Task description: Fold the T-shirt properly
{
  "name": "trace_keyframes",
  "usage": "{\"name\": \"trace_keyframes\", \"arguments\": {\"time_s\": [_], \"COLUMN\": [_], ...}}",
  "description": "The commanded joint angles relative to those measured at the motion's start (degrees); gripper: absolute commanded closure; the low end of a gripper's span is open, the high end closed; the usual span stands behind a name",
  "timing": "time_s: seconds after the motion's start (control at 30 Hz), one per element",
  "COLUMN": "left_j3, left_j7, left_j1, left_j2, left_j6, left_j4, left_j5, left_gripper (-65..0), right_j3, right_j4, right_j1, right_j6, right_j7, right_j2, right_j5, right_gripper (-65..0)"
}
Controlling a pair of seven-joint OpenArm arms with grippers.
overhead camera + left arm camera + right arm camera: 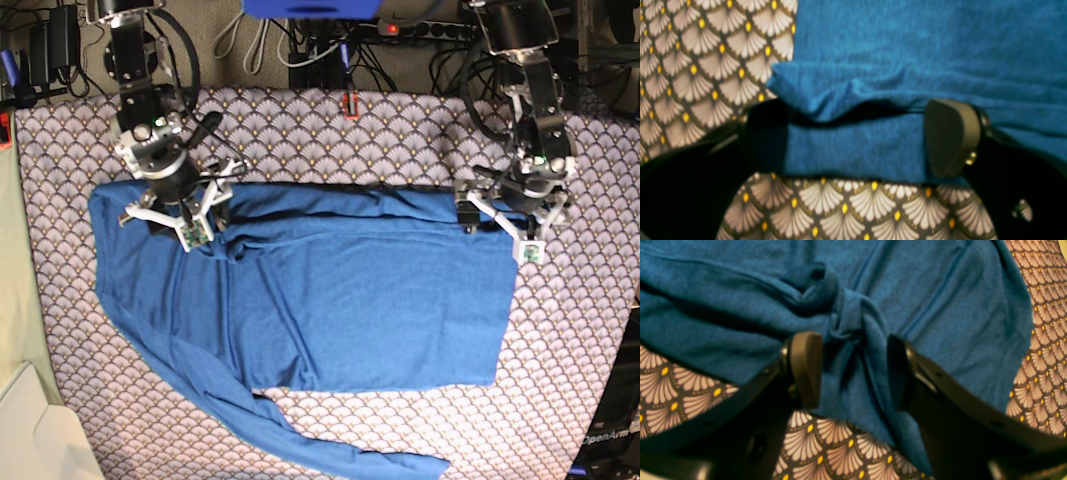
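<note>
The blue T-shirt [350, 300] lies spread across the scallop-patterned tablecloth [400, 130], with one long sleeve [330, 450] trailing toward the table's near edge. My right gripper [853, 370] sits at the shirt's far left corner [185, 215]. Its pads [806, 370] stand part open above a gathered bunch of blue cloth [850, 340] with creases radiating from it. At the shirt's far right corner [500, 222], my left gripper [857, 140] stands wide open. Its fingers [952, 136] straddle a flat strip of the shirt's edge [853, 150], and a loose fold [840, 90] lies just beyond.
Cables and power gear [300, 40] crowd the floor beyond the table's far edge. A small red object [349, 104] sits on the cloth at the far middle. A pale box [30, 430] stands off the near left corner.
</note>
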Motion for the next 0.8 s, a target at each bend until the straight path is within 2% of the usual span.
{"name": "trace_keyframes", "arguments": {"time_s": [0.0, 0.3, 0.37, 0.57, 0.77], "left_j3": [-0.1, -0.1, -0.4, -0.7, -0.7], "left_j7": [-1.5, -2.1, -3.3, -5.0, -4.9], "left_j1": [-1.9, -9.8, -11.8, -12.9, -9.8], "left_j2": [-0.5, 0.3, 1.3, 1.7, 1.3], "left_j6": [0.1, 0.1, 0.1, 0.1, 0.1], "left_j4": [1.0, -10.6, -12.1, -8.6, -2.3], "left_j5": [-0.1, -0.5, -0.2, -0.1, -0.1], "left_gripper": [-64.5, -64.5, -64.5, -64.5, -64.5], "right_j3": [0.2, 0.2, 0.2, 0.2, 0.2], "right_j4": [0.8, 0.8, 0.8, 0.9, 1.3], "right_j1": [0.7, 0.7, 0.7, 0.6, -0.3], "right_j6": [-0.4, -0.4, -0.4, -0.4, -0.4], "right_j7": [1.4, 1.4, 1.4, 1.3, 1.3], "right_j2": [0.2, 0.2, 0.5, 0.7, 0.7], "right_j5": [0.3, 0.3, 0.3, 0.2, 0.2], "right_gripper": [-31.6, -31.6, -31.6, -31.6, -31.6]}}
